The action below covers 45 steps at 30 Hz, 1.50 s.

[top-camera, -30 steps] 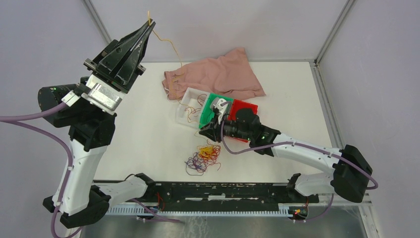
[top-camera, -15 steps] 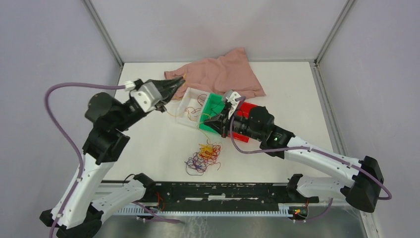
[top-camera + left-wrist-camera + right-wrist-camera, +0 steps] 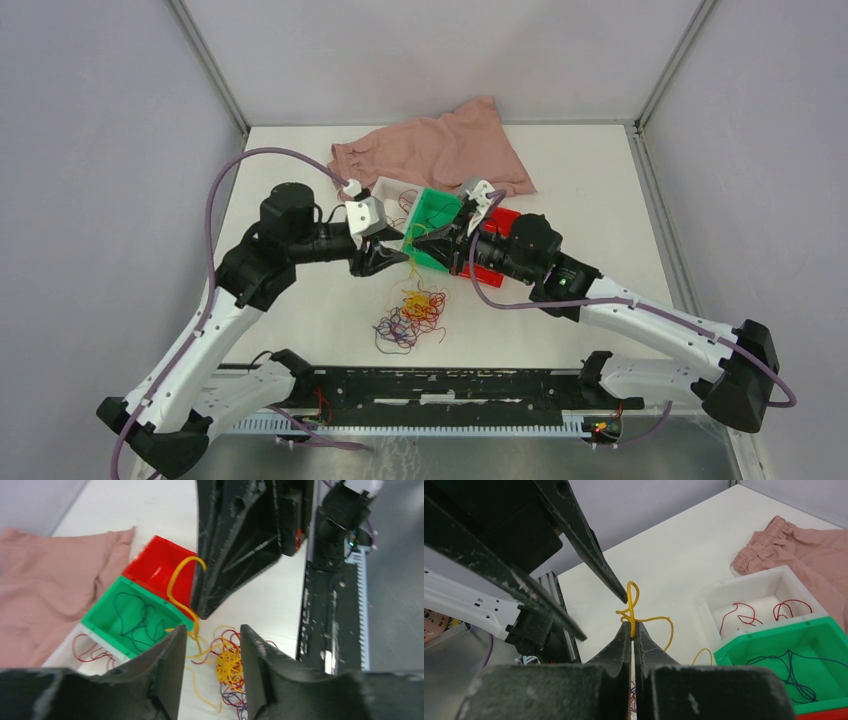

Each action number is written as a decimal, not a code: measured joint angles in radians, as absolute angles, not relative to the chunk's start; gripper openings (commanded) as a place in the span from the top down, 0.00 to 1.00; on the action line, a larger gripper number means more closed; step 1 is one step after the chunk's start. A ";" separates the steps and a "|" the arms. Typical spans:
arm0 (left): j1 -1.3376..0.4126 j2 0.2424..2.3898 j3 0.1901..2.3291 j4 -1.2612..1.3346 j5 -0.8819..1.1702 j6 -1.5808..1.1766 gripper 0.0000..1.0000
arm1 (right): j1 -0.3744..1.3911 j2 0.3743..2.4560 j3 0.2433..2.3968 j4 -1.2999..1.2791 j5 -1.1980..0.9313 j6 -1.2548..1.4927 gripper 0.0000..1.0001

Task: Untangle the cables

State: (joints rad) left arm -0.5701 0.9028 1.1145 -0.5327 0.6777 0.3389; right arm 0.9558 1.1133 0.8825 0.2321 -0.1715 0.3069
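Observation:
The cables [image 3: 410, 318] lie as a small clump of red, yellow and dark blue strands on the white table; the same cables [image 3: 231, 666] show under my left gripper. My right gripper [image 3: 413, 243] hangs high above and behind them, shut on one yellow cable [image 3: 632, 597] that loops up past its tips [image 3: 632, 624]. That yellow cable [image 3: 176, 582] curls down toward the clump. My left gripper [image 3: 390, 262] hovers tip to tip with the right one. Its jaws [image 3: 212, 635] stand open with nothing between them.
Three small bins stand in a row behind the grippers: a white bin [image 3: 384, 192] with red strands, a green bin [image 3: 437, 210] with dark strands, and a red bin [image 3: 498, 222]. A pink cloth [image 3: 440, 150] lies at the back. Both forearms crowd the middle.
My left arm has swung down from high at the back to beside the right gripper and opened, letting go of the yellow cable. My right gripper has shut on that cable.

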 measured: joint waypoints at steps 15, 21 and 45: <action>-0.570 0.940 0.992 -0.525 0.709 0.377 0.49 | 0.956 1.114 0.894 0.267 -0.200 0.361 0.99; -0.570 0.940 0.972 -0.441 0.717 0.309 0.69 | 0.956 1.117 0.896 0.302 -0.236 0.398 0.99; -0.570 0.916 1.174 -0.434 0.683 0.271 0.97 | 0.956 1.041 0.799 0.332 -0.227 0.417 0.18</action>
State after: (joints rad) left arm -0.5701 0.9157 1.1740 -0.4339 0.6830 0.2707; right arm 0.9558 1.0412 0.7986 0.3325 -0.2272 0.4171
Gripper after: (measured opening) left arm 0.054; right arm 0.809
